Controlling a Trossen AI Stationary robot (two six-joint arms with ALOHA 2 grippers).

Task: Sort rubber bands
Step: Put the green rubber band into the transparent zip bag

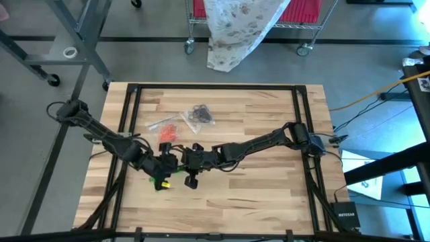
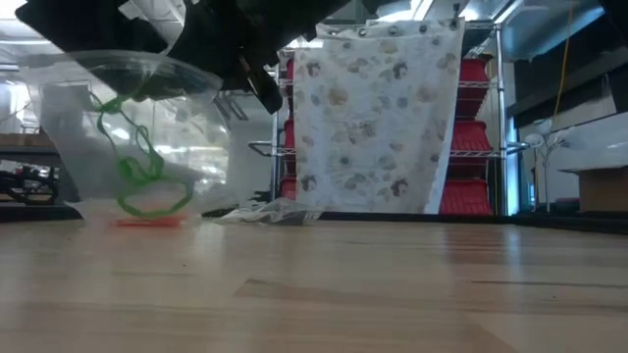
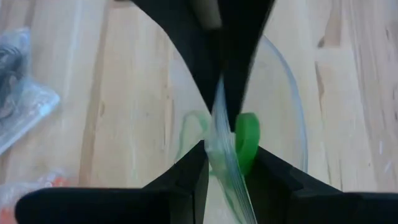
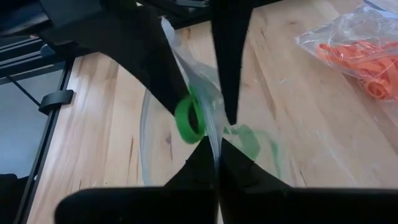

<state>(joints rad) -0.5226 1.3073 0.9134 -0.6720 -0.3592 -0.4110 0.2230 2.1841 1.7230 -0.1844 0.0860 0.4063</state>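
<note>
currently both arms meet near the table (image 1: 269, 195) centre, toward its front. left gripper (image 1: 163, 176) pinches one edge of a clear bag (image 2: 128, 137), fingers (image 3: 186, 180) clamped on the plastic. bag hangs open just above the wood, green rubber bands (image 2: 145, 176) inside it. right gripper (image 1: 190, 168), touching the same bag rim from the other side, fingers (image 4: 233, 62) clenched tight on the film. further back, orange rubber bands (image 1: 167, 130) sit in a second bag on the table, black rubber bands (image 1: 198, 114) in a third just right of that.
</note>
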